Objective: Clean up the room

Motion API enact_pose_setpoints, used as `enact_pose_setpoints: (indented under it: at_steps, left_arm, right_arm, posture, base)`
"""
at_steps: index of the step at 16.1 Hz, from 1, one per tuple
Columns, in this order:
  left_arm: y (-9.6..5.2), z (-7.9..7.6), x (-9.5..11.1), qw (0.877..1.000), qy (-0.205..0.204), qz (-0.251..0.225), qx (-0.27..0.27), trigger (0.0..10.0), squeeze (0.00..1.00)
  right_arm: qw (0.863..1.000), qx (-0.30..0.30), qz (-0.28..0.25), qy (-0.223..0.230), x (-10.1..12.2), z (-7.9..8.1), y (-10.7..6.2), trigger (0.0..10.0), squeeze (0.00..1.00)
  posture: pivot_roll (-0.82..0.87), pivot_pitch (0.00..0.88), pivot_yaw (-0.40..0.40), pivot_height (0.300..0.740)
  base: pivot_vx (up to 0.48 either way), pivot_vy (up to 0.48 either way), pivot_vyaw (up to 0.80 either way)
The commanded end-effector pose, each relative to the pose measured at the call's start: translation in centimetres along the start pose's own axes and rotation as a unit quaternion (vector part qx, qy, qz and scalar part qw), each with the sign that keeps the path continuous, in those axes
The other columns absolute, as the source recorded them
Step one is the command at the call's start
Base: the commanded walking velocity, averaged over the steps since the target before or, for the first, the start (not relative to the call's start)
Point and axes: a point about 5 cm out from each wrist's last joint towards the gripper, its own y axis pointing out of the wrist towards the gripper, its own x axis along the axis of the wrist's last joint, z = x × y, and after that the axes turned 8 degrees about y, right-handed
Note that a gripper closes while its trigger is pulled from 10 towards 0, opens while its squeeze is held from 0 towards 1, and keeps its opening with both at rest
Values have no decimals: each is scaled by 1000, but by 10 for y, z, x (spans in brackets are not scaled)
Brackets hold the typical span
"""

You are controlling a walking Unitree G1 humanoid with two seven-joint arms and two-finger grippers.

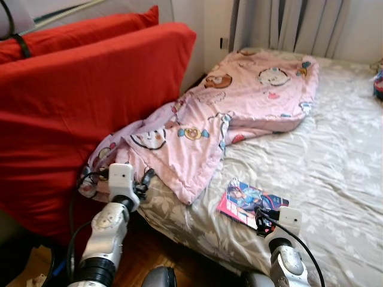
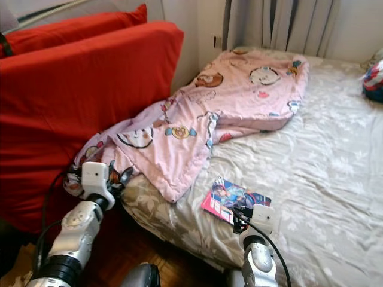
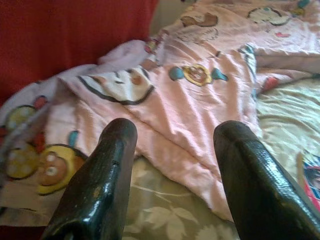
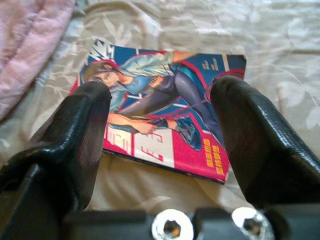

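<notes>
A crumpled pink cartoon-print blanket (image 1: 227, 113) lies across the bed (image 1: 335, 155), its near corner hanging over the edge. A colourful magazine (image 1: 248, 201) lies flat on the grey floral sheet near the bed's front edge. My right gripper (image 4: 160, 125) is open just above the magazine (image 4: 165, 120), its fingers (image 4: 82, 135) straddling the cover. My left gripper (image 3: 172, 150) is open too, hovering well above the bed by the blanket's near corner (image 3: 190, 105). In the left eye view the left wrist (image 1: 121, 182) sits at the bed's edge and the right wrist (image 1: 281, 222) at the magazine's near right corner.
Two big red cushions (image 1: 78, 113) lean against the wall at left of the bed. Grey curtains (image 1: 287, 24) hang behind the bed. A colourful object (image 1: 378, 84) sits at the far right edge. Wooden floor (image 1: 143, 254) shows below the bed.
</notes>
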Motion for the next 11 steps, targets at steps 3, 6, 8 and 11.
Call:
enact_pose_setpoints:
  at_steps: [3, 6, 8, 11]
  left_arm:
    - [-6, -6, -5, 1000, -1, 0, -9, 10000, 0]
    - [-11, -7, -11, 1000, 5, 9, -13, 10000, 0]
    - [-16, -9, -13, 1000, 10, 11, -21, 10000, 0]
    - [-23, -7, -16, 999, 17, 15, -23, 10000, 0]
  right_arm:
    - [999, -28, 19, -6, -6, -10, -3, 10000, 0]
    - [999, -32, 6, 6, -4, -12, -3, 10000, 0]
    - [999, -29, 13, 10, -6, -9, -3, 10000, 0]
    - [999, -27, 15, 18, -5, -4, 0, 10000, 0]
  posture:
    - [50, 132, 81, 627]
    - [60, 142, 89, 617]
    - [76, 148, 94, 617]
    - [92, 157, 98, 617]
  base:
    - [0, 0, 0]
    - [0, 0, 0]
    - [0, 0, 0]
    - [0, 0, 0]
